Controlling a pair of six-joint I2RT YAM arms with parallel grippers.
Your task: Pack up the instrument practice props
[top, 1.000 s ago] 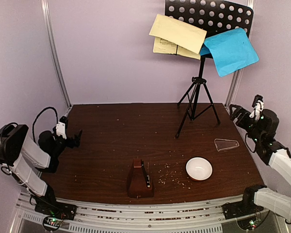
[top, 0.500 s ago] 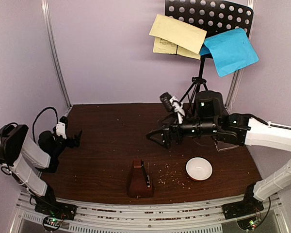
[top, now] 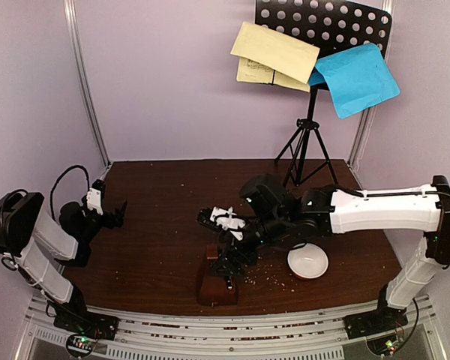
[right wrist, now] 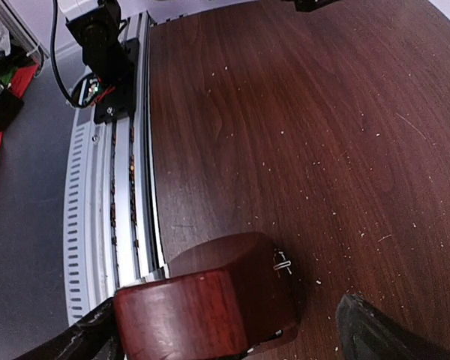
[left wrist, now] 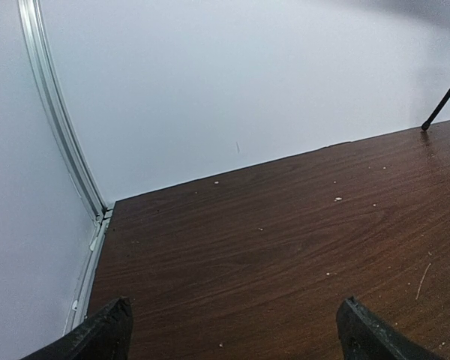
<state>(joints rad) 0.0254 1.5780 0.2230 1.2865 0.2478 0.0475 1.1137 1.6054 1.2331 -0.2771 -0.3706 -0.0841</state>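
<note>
The brown pyramid metronome (top: 212,287) stands near the table's front edge. My right gripper (top: 229,262) is open just above it. In the right wrist view the metronome (right wrist: 210,300) fills the space between the two fingers of that gripper (right wrist: 232,341), close to the left finger and well apart from the right one. The black music stand (top: 306,142) stands at the back right, its perforated desk (top: 337,22) holding pale yellow sheets (top: 274,52) and a bright blue sheet (top: 358,79). My left gripper (top: 117,213) hangs open at the far left, with nothing between its fingers (left wrist: 97,336).
A small white bowl (top: 309,264) sits right of the metronome, partly under my right arm. Brown crumbs (top: 266,274) lie between them. One tripod leg (left wrist: 446,101) shows at the right of the left wrist view. The metal rail (right wrist: 127,187) runs along the front edge.
My right arm has swung from the far right across the table and come down with its open jaws over the metronome. The left arm has not moved.
</note>
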